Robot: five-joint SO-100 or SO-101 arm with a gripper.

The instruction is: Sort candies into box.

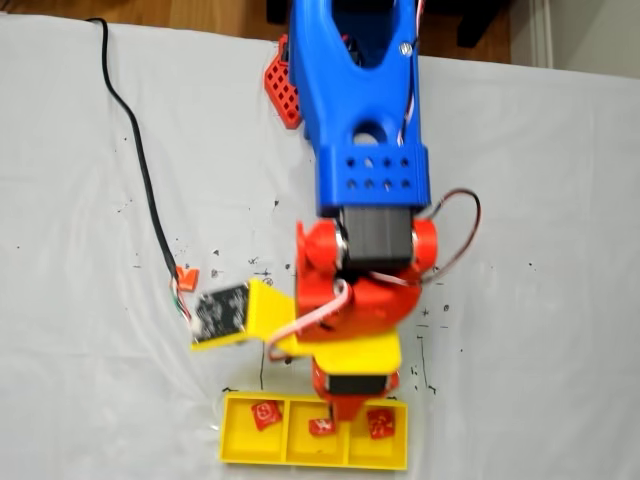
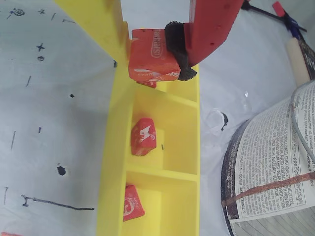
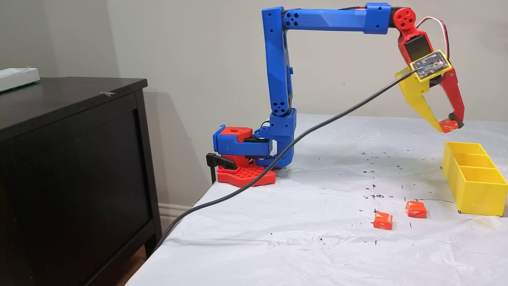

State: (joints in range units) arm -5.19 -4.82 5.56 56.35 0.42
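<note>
In a fixed view from the side, two loose candies lie nearest on the white table cover: one point(image 3: 383, 220) in front, the other point(image 3: 416, 209) just beyond it and nearer the box point(image 3: 476, 188). The yellow three-compartment box stands past them at the right edge; its walls hide whatever lies inside from this angle.

The wrist view supplies the contents: a candy point(image 2: 143, 136) in the middle compartment, another point(image 2: 132, 202) in the lowest one, and a third point(image 2: 147, 84) in the top compartment, mostly covered. It also shows a printed cylindrical container point(image 2: 275, 167) right of the box, cut off by the frame — its label is only partly readable.

Above the box, the gripper point(image 3: 449, 126) is closed on a candy point(image 3: 449, 126), pinched between the yellow finger and the red finger with its black pad, held clear of the rim.

A fixed view from above shows one candy in each compartment, though the middle one point(image 1: 322, 427) is blurred and the arm covers part of the box. The black cable point(image 3: 278, 159) runs off the table's edge.
</note>
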